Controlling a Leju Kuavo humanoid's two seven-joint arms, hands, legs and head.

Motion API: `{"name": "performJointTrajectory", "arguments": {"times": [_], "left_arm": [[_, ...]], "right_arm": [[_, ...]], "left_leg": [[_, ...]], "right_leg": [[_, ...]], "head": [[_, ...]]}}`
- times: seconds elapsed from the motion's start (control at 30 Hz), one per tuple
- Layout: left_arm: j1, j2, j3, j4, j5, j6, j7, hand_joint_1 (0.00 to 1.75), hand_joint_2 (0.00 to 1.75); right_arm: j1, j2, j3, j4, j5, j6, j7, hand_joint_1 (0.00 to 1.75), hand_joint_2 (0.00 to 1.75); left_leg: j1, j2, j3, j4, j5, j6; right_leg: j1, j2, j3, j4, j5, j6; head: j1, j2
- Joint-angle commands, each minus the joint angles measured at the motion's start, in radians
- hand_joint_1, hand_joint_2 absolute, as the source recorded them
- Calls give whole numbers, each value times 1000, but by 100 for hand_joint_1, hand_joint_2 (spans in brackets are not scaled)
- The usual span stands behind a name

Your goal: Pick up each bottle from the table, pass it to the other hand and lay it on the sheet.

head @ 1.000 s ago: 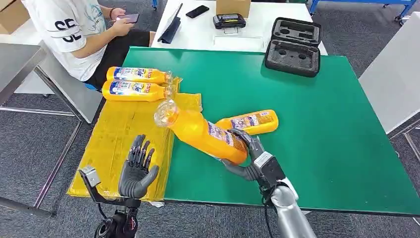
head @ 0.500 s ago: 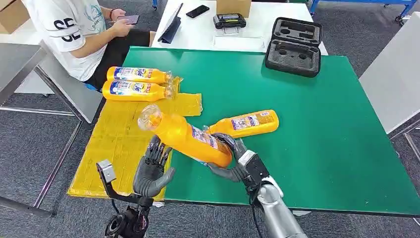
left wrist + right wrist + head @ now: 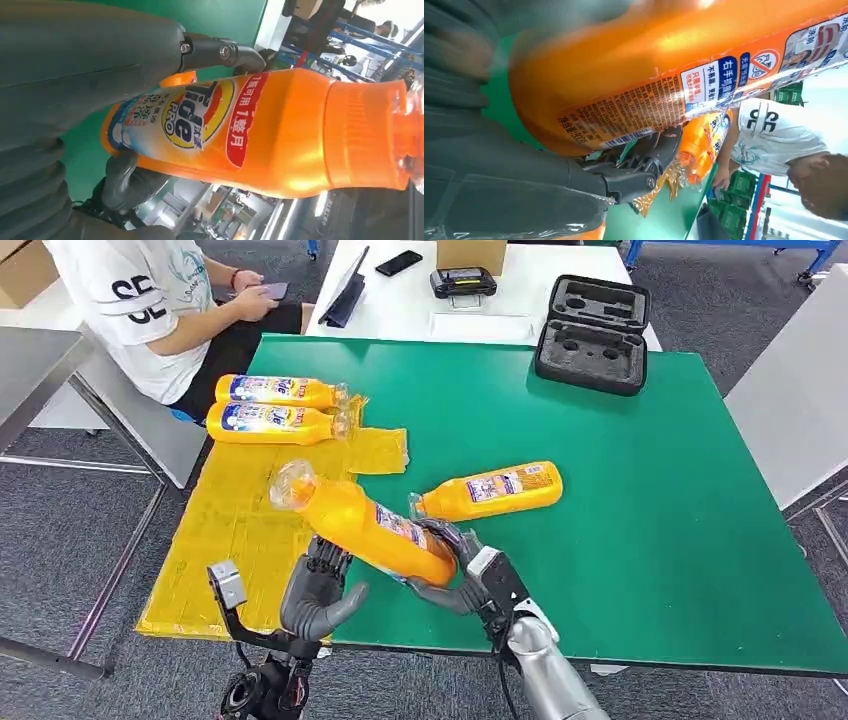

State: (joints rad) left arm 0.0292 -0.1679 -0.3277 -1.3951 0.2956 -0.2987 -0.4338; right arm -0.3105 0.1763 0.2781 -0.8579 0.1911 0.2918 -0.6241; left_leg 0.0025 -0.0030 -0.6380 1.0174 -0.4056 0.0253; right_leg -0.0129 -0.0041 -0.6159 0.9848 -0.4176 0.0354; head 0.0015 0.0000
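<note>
Head view catches the handover: right hand (image 3: 462, 575) grips the bottle (image 3: 365, 523) by its base, cap toward ten o'clock; left hand (image 3: 318, 592), fingers spread, must next close around it.

grey carpet floor (image 3: 60, 530), green table (image 3: 640, 490), white desk (image 3: 410, 300)

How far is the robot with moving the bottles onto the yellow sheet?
Two bottles already lie on the yellow sheet. A third bottle is held by the right hand, with the open left hand just beside it for the handover. One bottle is left on the green table.
</note>
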Motion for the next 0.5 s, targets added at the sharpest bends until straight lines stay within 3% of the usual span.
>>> {"name": "performJointTrajectory", "arguments": {"times": [0.03, 0.5], "left_arm": [[-53, -1, -53, 88, -23, 60, -3, 0, 175], [-95, 1, -71, 183, 31, 114, -8, 0, 175]], "right_arm": [[-46, 8, 65, 111, 45, -26, -8, 175, 175], [-49, 2, 107, 142, 64, -21, -12, 173, 175]], "left_leg": [[1, 0, 5, -1, -2, -1], [0, -1, 4, -1, -1, -1]], "right_leg": [[1, 0, 5, -1, -2, -1], [0, -1, 3, -1, -1, -1]], "head": [[0, 0], [0, 0]]}}
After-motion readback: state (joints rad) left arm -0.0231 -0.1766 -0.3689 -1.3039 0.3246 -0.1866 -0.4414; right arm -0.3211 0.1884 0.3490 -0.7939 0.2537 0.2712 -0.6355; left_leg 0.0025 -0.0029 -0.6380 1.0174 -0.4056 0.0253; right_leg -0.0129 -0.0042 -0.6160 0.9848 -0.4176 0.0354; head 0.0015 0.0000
